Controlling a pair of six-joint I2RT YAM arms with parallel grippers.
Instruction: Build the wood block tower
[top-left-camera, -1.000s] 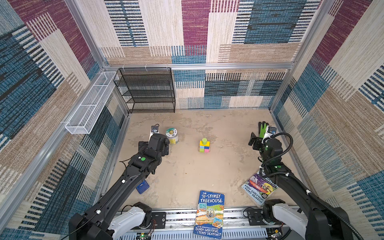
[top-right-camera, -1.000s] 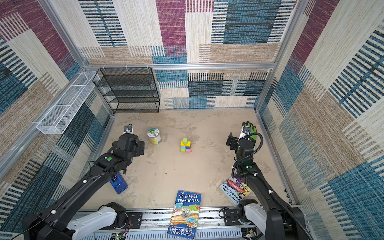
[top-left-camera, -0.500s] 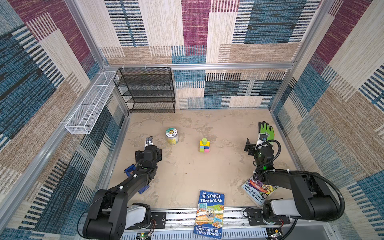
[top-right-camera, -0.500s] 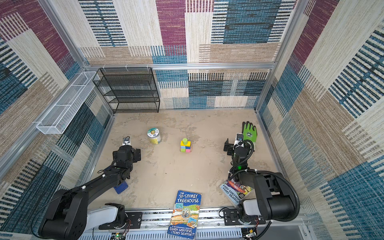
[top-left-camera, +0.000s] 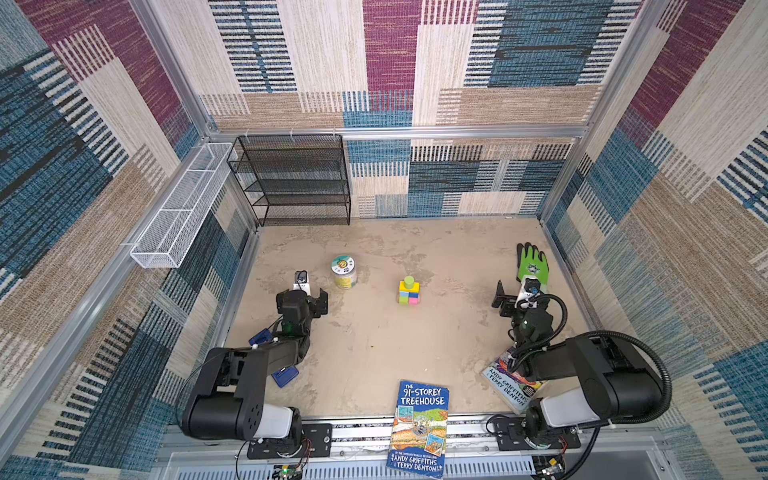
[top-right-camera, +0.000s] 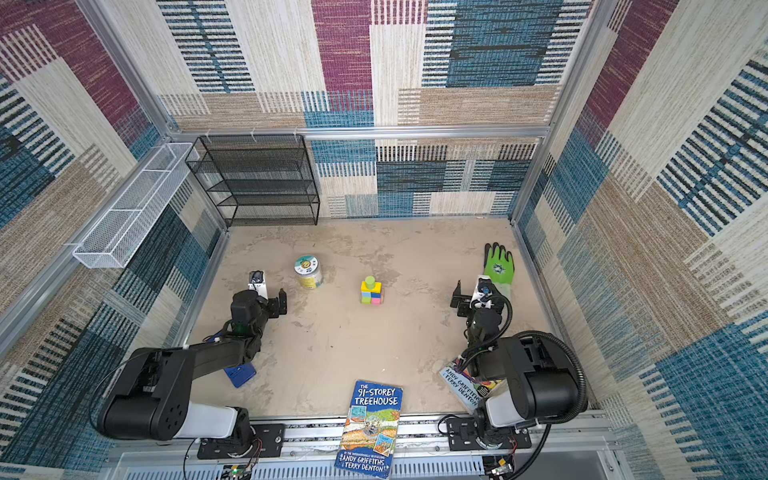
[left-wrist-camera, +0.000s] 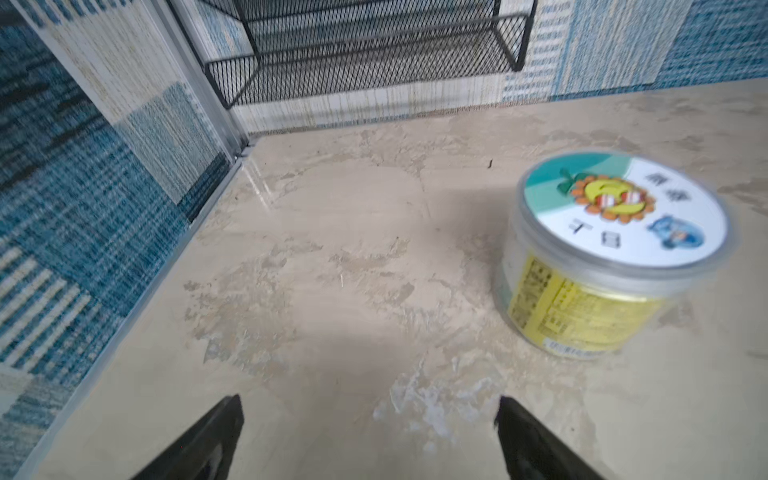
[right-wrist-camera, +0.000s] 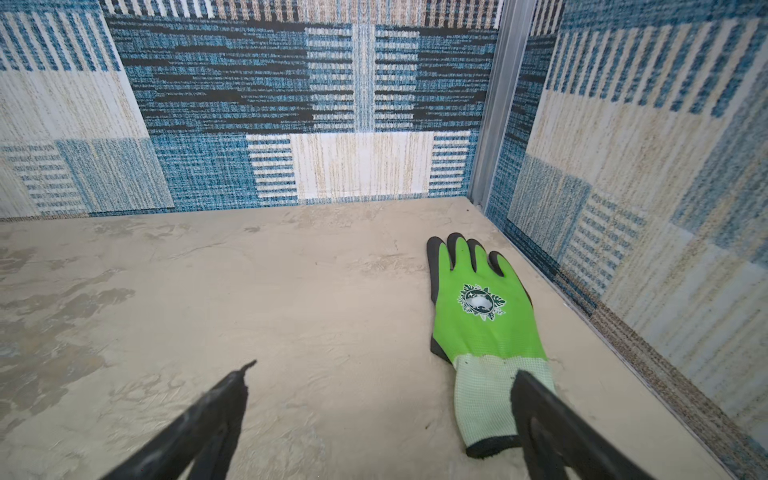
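Mottled beige tabletop (top-left-camera: 374, 353), patterned carpet walls on three sides. The tower (top-left-camera: 409, 289) stands mid-table, between tin (top-left-camera: 344, 272) and glove (top-left-camera: 532, 262). The left claw (left-wrist-camera: 370, 401) and right claw (right-wrist-camera: 384, 370) are both spread wide, holding nothing. Arms folded low by their bases, well apart from the tower.

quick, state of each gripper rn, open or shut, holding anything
Left gripper: open, holding nothing.
Right gripper: open, holding nothing.

Top views overhead, whole tabletop (top-left-camera: 374, 353); wrist views low, close
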